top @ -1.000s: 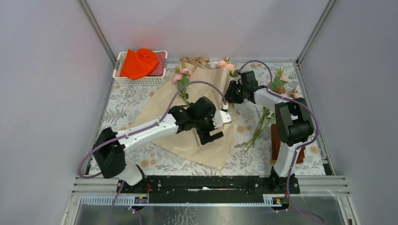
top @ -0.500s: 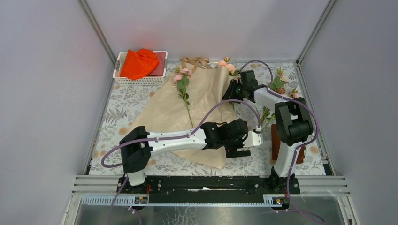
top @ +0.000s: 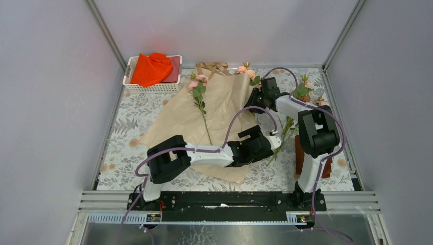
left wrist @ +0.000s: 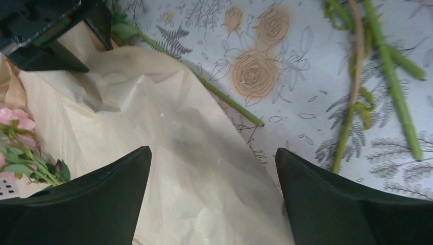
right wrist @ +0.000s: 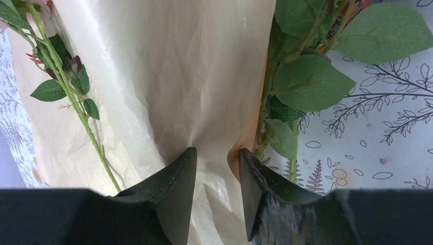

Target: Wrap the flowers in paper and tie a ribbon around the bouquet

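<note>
Large tan wrapping paper sheet [top: 224, 102] lies across the leaf-patterned tabletop [top: 127, 122]. Left claw [left wrist: 213, 149] gapes wide, empty, over its 4 o'clock edge. Right claw [right wrist: 217, 150], half-closed, straddles its 2 o'clock edge; whether it grips is unclear.

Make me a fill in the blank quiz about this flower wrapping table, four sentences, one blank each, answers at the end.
1. The orange-red cloth sits in the white ____ at the back left.
2. The left tool hangs over the paper with its jaws wide ____.
3. Seen from the top camera, the right tool straddles the paper at its ____ edge.
4. The flower lying on the paper has a ____ bloom.
Missing words: basket; open; right; pink.
</note>
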You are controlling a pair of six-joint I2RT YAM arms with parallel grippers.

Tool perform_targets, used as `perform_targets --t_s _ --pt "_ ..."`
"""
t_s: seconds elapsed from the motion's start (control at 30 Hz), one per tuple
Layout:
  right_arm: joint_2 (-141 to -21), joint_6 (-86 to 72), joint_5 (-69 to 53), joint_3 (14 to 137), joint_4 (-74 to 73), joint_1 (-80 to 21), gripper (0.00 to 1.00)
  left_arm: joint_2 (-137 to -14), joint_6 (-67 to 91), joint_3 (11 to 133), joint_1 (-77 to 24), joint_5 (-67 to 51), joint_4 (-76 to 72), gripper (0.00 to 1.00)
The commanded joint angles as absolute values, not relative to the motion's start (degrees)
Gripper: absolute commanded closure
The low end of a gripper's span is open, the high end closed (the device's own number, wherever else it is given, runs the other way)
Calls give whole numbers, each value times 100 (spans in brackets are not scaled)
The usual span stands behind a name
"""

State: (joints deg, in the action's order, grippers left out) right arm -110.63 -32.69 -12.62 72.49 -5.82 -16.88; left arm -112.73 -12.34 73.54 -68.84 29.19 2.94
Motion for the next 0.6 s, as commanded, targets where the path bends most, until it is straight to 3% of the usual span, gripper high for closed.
perform_targets --t_s 0.0,0.17,0.23,0.27,0.47,0.57 --pt "-11000 -3315 -1068 7539 -717 -1731 57 -11304 -798 7295 -6617 3287 -283 2" --pt "-10967 -3312 -1042 7531 -731 -1731 57 -11217 -689 7222 -6360 2905 -146 2" --pt "-10939 -3317 -1056 7485 -711 -1731 57 -11133 -702 7126 -6302 2847 -179 8" --pt "-10920 -3295 -1060 7472 -711 -1731 57 -11082 -689 7082 -6261 2826 -177 16" --pt "-10735 -2884 -702 7640 -1150 -1710 55 -10741 -462 6896 -5943 2617 -45 96" --pt "-10469 -2585 -490 7736 -1551 -1593 53 -10507 -191 6821 -5704 2405 53 100"
